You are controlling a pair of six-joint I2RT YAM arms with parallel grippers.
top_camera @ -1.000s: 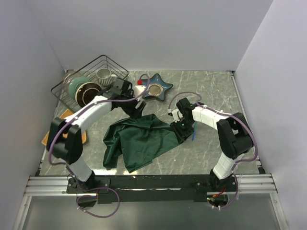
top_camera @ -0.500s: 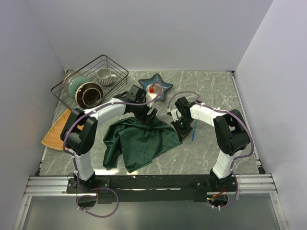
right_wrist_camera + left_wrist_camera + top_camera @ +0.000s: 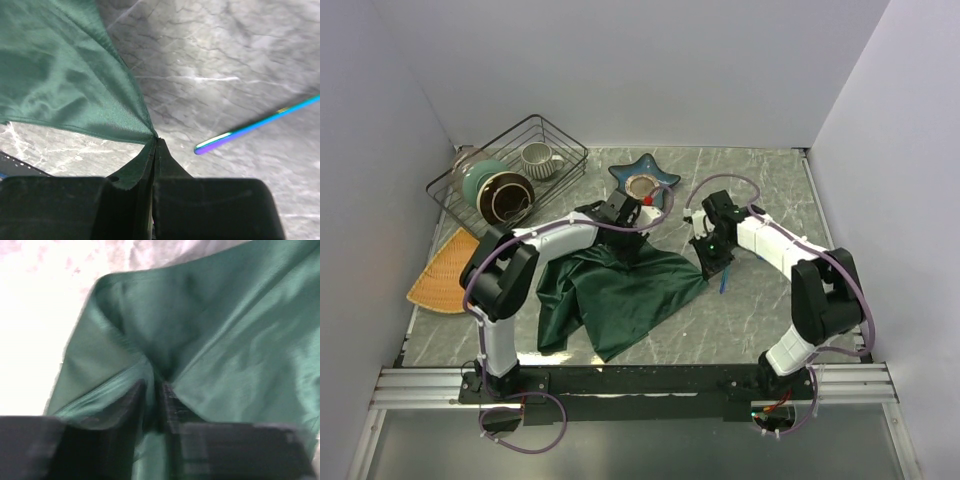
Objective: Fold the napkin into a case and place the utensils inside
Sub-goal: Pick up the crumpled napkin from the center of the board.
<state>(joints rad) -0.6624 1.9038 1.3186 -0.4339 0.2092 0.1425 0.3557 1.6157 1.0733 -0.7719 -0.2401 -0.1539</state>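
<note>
Right gripper (image 3: 155,144): clamped fully shut on the right corner of the napkin (image 3: 615,295), cloth drawn into a sharp point at the fingertips and raised slightly off the marble table (image 3: 770,190). Left gripper (image 3: 152,390): narrowed to a slim gap, with a ridge of the same cloth gathered between the fingers (image 3: 134,400), at the napkin's far edge.

Dark green, with a satin sheen. Not folded into any case, just a loose, creased sheet. Pulled fairly taut along the far edge between the two grips, slack and rumpled toward the near side, with one flap reaching to the near left. Spread over the middle of the table, between the two arms, just in front of the star-shaped blue dish (image 3: 665,180).

Just right of the held corner and apart from the cloth: blue utensil (image 3: 255,125), flat on the marble.
</note>
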